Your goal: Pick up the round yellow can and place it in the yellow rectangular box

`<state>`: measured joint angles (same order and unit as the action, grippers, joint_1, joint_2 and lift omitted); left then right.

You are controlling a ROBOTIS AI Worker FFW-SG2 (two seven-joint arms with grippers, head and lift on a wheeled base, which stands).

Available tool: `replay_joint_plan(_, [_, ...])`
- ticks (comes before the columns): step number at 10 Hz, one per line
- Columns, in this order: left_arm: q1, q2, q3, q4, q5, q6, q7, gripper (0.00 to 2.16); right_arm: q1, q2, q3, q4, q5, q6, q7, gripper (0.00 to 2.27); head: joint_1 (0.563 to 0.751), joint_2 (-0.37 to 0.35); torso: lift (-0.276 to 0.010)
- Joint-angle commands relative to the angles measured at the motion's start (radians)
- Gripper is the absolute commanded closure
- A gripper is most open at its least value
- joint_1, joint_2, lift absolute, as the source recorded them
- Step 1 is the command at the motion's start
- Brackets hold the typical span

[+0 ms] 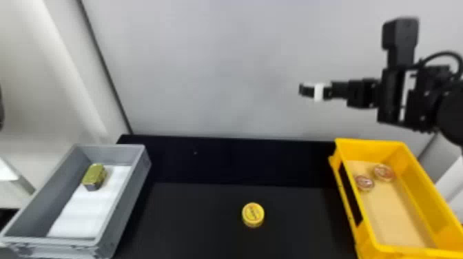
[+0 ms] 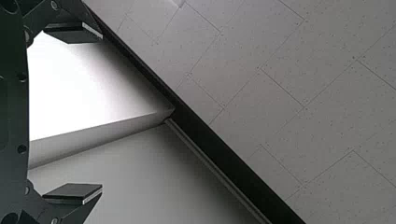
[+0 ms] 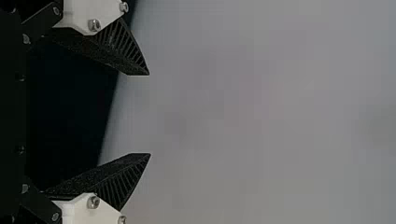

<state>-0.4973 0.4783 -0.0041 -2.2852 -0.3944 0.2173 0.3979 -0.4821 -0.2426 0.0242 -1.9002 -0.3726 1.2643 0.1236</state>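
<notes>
Basically, the right gripper (image 3: pixel 149 114) is held high in front of the wall (image 1: pixel 213 69), fingers spread, nothing gripped; probably kept up so nothing gets knocked. The left gripper (image 2: pixel 102 111) is seen with its 2 fingers well apart, no load, faced at ceiling panels (image 2: pixel 280 93); judged parked, 1 arm being enough.

The can (image 1: pixel 253 214) is set flat, label up, on the black table (image 1: pixel 193 220), between the yellow box (image 1: pixel 365 148) and the gray box (image 1: pixel 122 210); likely put there so its sides can be gripped from above. Pick not yet done: the right gripper needs to be lowered and tipped down. A rim grip could slip on the curved side.

The yellow box is placed at the right, so a short carry is expected. In it, 2 reddish tins (image 1: pixel 383 173) are kept at the far end, on a tan liner (image 1: pixel 396 210); release nearer the middle advised, so neither is hit. At the left, in the gray box, 1 green tin (image 1: pixel 94 175) is laid on a white liner (image 1: pixel 88 210); sorting by kind is guessed.
</notes>
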Motion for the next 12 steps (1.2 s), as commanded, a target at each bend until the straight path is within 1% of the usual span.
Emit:
replay_joint_plan(1, [0.000,-0.010,-0.001,0.007,-0.001,-0.004,0.001,0.14,0.056,-0.020,0.010,0.090,-0.002,0.013,0.093,0.20,0.663,0.054,-0.010])
replay_joint_plan(2, [0.002,-0.015,0.001,0.010,0.000,-0.005,0.003,0.14,0.063,-0.030,0.036,0.144,0.054,0.013,0.206,0.20,0.663,0.054,-0.010])
replay_joint_plan(3, [0.000,-0.013,0.001,0.012,0.000,-0.007,0.003,0.14,0.063,-0.033,0.074,0.194,0.164,0.009,0.340,0.20,0.663,0.054,-0.010])
replay_joint_plan(4, [0.000,-0.013,0.001,0.012,0.000,-0.010,0.006,0.14,0.063,-0.023,0.108,0.230,0.379,-0.003,0.538,0.20,0.663,0.054,-0.010])
replay_joint_plan(5, [0.006,-0.013,0.004,0.012,0.000,-0.012,0.006,0.14,0.071,0.000,0.131,0.267,0.554,-0.030,0.690,0.20,0.663,0.054,-0.010])
replay_joint_plan(6, [0.013,-0.013,0.009,0.013,-0.001,-0.012,0.006,0.14,0.070,0.000,0.172,0.300,0.589,-0.047,0.717,0.18,0.663,0.054,-0.010])
replay_joint_plan(7, [0.020,-0.016,0.015,0.013,-0.001,-0.015,0.009,0.14,0.070,0.011,0.189,0.352,0.607,-0.096,0.750,0.17,0.663,0.054,-0.010])
replay_joint_plan(8, [0.020,-0.019,0.015,0.019,0.000,-0.021,0.010,0.14,0.070,0.023,0.189,0.402,0.614,-0.136,0.754,0.16,0.663,0.054,-0.010])
replay_joint_plan(9, [0.026,-0.022,0.021,0.019,-0.001,-0.024,0.012,0.14,0.062,0.048,0.183,0.454,0.615,-0.165,0.759,0.16,0.663,0.054,-0.010])
replay_joint_plan(10, [0.029,-0.024,0.021,0.023,-0.001,-0.024,0.012,0.14,0.046,0.065,0.198,0.500,0.615,-0.195,0.767,0.16,0.663,0.054,-0.010])
replay_joint_plan(12, [0.028,-0.026,0.022,0.024,-0.001,-0.028,0.012,0.14,0.036,0.086,0.215,0.587,0.607,-0.248,0.780,0.16,0.663,0.054,-0.010])
